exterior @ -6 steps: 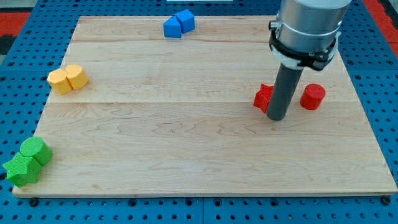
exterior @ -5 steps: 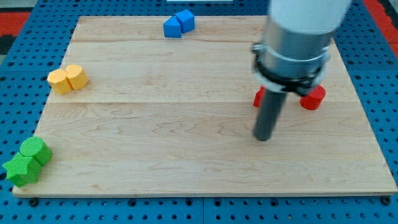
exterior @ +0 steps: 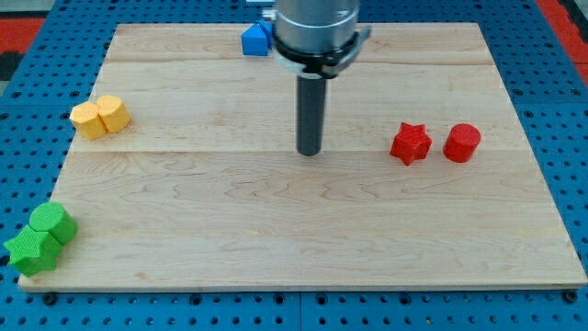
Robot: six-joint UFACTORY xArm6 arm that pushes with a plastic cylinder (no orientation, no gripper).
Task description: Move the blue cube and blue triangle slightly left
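Note:
The blue cube (exterior: 253, 40) sits at the view's top edge of the wooden board (exterior: 184, 230). The block beside it on the left, the blue triangle, shows in full; the cube is almost wholly hidden behind the arm. My tip (exterior: 309, 152) rests on the board near its middle, well below the blue blocks and a little to their right. It touches no block.
Two yellow blocks (exterior: 100, 117) sit side by side at the view's left. Two green blocks (exterior: 39, 238) sit at the bottom-left corner. A red star (exterior: 410, 142) and a red cylinder (exterior: 461, 142) sit at the right. A blue pegboard surrounds the board.
My tip has moved left and up across the board, from beside the red star to the board's middle. The red star now shows fully. It has moved a little to the right; no other block has moved.

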